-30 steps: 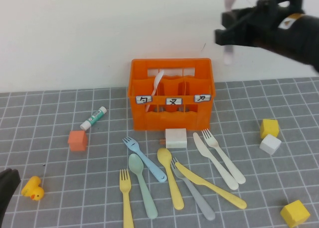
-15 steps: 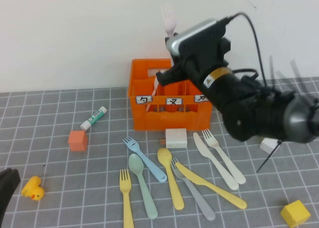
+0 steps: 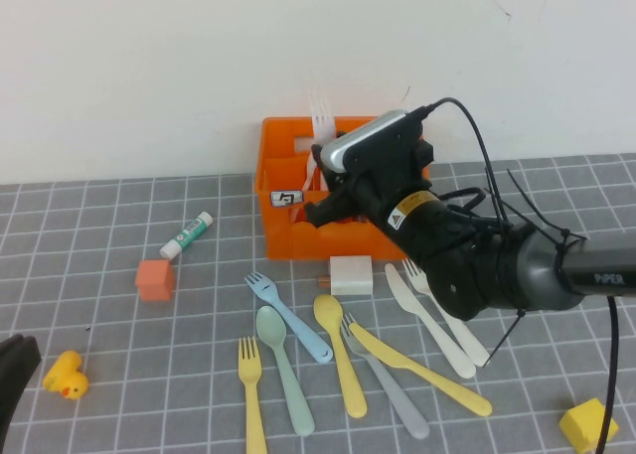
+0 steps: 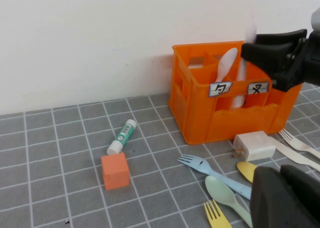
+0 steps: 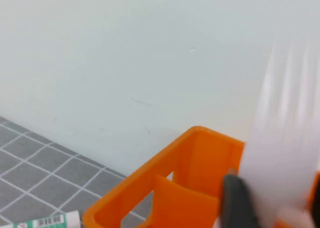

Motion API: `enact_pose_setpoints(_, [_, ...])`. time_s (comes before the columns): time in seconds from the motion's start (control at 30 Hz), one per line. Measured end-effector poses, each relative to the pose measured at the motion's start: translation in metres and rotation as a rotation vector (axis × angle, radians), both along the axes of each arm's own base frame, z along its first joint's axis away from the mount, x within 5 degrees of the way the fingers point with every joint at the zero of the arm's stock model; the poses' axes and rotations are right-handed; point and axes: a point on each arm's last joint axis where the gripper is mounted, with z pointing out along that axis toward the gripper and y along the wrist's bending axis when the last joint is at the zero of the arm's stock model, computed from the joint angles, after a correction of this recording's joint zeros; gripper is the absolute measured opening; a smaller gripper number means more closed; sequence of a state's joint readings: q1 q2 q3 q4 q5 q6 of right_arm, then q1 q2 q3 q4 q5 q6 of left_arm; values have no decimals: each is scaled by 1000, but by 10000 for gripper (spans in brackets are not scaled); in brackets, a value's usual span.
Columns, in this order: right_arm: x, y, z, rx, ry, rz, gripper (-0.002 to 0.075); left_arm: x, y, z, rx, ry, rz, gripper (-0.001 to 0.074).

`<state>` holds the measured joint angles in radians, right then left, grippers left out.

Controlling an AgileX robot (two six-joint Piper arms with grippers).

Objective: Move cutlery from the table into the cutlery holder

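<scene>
Lowered since earlier, right gripper releases pale fork in cutlery holder, frame centre. Left gripper, lower left: closed, empty.

The cutlery holder looks like shiny orange plastic with smooth walls. The white fork sticking up from it looks like dull plastic. The blue fork, mint spoon and yellow knife near the front edge look like soft, matt plastic too. The table is a flat, dull grey. The right gripper, over the holder, is black and a bit shiny, with a smooth grey cap. The left gripper, by the front left corner, is dull black.
</scene>
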<state>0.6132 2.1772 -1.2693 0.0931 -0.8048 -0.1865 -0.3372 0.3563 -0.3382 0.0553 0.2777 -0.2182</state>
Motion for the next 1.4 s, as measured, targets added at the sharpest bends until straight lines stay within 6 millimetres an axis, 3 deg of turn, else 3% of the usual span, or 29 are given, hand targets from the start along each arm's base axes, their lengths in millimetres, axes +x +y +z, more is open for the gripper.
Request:
enact_pose_setpoints(0.07, [0,0,-1,14,11,-2,377,0,0,0,0,0,0,-1])
enact_pose_setpoints(0.17, [0,0,1,33,-3,-4,443,0,0,0,-2,1,0,-1])
enact_pose_setpoints(0.23, [0,0,6,45,-23,-4,435,0,0,0,-2,1,0,-1])
enact_pose_setpoints(0.33, [-4,-1,33,39,-90,16,343,-1,0,1,-4,-7,0,-1])
enact_pose_setpoints(0.43, [-15,-2,83,-5,-214,75,185,-6,2,4,-16,-42,0,-1])
enact_pose_setpoints(0.53, [-39,-13,147,-87,-271,126,53,-14,5,8,-20,-95,1,-1])
enact_pose_setpoints(0.6, [-62,-26,189,-131,-272,135,25,-19,8,9,-15,-138,4,-1])
enact_pose_setpoints(0.7, [-100,-56,238,-229,-225,119,7,-26,10,7,-27,-191,4,-1])
enact_pose_setpoints(0.83, [-160,-105,281,-320,-248,77,0,-33,11,2,-102,-258,-2,-1])
enact_pose_setpoints(0.93, [-212,-145,289,-339,-283,48,-1,-34,11,0,-123,-306,-6,-1])
enact_pose_setpoints(1.03, [-255,-178,270,-344,-271,32,-1,-33,11,-5,-118,-315,-8,-1])
enact_pose_setpoints(1.13, [-297,-209,236,-310,-269,16,-1,-32,10,-8,-118,-324,-10,-1])
enact_pose_setpoints(1.27, [-330,-235,195,-259,-240,-4,0,-32,10,-10,-107,-338,-11,-1])
enact_pose_setpoints(1.4, [-351,-253,167,-223,-201,-32,0,-31,10,-11,-100,-343,-12,-1])
